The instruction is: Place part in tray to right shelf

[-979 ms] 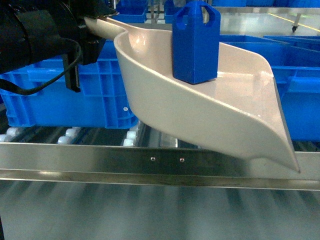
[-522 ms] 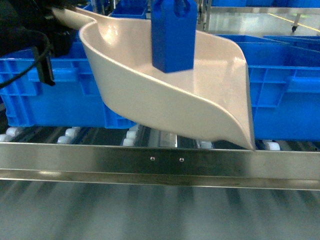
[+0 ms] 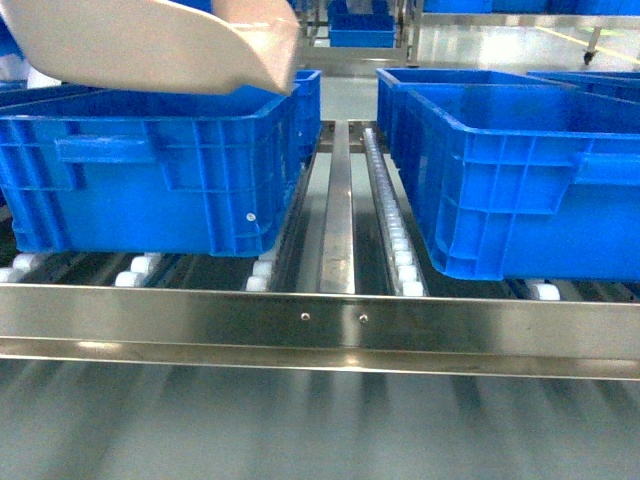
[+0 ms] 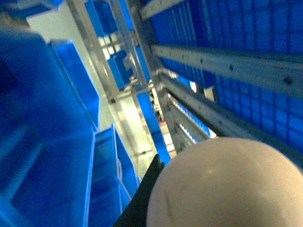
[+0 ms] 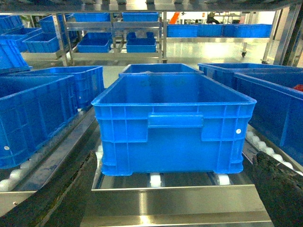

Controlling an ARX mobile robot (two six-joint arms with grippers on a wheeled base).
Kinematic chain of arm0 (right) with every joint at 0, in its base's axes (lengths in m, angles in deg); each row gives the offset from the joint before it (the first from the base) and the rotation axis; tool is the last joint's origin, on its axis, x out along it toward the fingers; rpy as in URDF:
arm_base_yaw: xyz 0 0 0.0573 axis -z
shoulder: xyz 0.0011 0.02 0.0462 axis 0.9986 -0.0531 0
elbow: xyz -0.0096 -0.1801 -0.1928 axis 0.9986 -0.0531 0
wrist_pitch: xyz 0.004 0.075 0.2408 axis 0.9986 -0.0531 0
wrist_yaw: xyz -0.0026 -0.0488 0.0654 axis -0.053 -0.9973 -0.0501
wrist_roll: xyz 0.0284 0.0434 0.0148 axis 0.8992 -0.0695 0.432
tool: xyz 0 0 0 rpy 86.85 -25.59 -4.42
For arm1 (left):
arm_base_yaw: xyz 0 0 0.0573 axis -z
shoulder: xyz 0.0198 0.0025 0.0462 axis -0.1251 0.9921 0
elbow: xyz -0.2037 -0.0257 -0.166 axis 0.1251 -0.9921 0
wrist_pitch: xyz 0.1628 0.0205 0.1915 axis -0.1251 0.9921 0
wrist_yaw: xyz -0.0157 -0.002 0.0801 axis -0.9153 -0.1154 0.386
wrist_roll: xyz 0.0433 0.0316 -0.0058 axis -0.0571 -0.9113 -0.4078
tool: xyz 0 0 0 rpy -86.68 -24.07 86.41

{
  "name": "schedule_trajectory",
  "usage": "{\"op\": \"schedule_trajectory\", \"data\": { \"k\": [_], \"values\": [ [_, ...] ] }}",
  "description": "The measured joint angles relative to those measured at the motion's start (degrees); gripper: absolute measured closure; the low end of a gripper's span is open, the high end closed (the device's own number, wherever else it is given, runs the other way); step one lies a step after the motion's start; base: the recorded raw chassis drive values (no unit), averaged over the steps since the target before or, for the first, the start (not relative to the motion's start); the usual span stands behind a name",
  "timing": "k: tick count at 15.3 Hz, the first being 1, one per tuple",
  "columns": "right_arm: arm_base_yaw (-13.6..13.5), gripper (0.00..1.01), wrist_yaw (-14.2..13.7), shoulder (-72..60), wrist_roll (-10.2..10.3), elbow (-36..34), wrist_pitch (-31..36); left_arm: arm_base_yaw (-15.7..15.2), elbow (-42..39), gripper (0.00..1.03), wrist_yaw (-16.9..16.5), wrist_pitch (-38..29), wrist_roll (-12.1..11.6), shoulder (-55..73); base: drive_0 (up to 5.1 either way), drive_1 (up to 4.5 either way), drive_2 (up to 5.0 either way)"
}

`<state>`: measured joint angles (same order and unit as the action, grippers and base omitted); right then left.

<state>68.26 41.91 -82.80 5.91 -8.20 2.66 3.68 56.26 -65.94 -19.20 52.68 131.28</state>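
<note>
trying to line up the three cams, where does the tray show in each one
Head: the tray is at top left, cut by the frame edge, its lip over the left crate.
Left wrist: the tray fills the lower right as a rounded cream surface, close to the lens.
Right wrist: not in it.
Shared landmark: the blue crates, in all three; the roller tracks show in head and right wrist.

Head view faces the right shelf [image 3: 330,325] level and close; right wrist shares its crates; left wrist tilts upward.
</note>
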Motion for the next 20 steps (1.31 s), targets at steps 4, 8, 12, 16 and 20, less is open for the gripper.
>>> {"op": "schedule_trajectory", "data": {
  "k": [4, 8, 12, 16, 20],
  "values": [
    [0.0, 0.03, 0.0, 0.0, 0.0, 0.0, 0.0, -5.7, 14.9, 0.91, 7.0, 8.6, -3.5, 5.2, 0.0, 0.0, 0.0],
    [0.0, 0.03, 0.0, 0.0, 0.0, 0.0, 0.0, -3.3, 42.2, 0.91, 20.2, 26.8, -16.2, 22.3, 0.0, 0.0, 0.0],
    [0.0, 0.03, 0.0, 0.0, 0.0, 0.0, 0.0, -3.3, 52.9, 0.91, 21.0, 31.7, -26.3, 27.6, 0.0, 0.0, 0.0],
    [0.0, 0.03, 0.0, 0.0, 0.0, 0.0, 0.0, -3.9, 40.5, 0.91, 15.9, 23.8, -22.9, 20.8, 0.0, 0.0, 0.0],
    [0.0, 0.03, 0.0, 0.0, 0.0, 0.0, 0.0, -4.6, 10.2, 0.91, 11.6, 11.7, -11.4, -4.1, 0.0, 0.0, 0.0]
  ]
}}
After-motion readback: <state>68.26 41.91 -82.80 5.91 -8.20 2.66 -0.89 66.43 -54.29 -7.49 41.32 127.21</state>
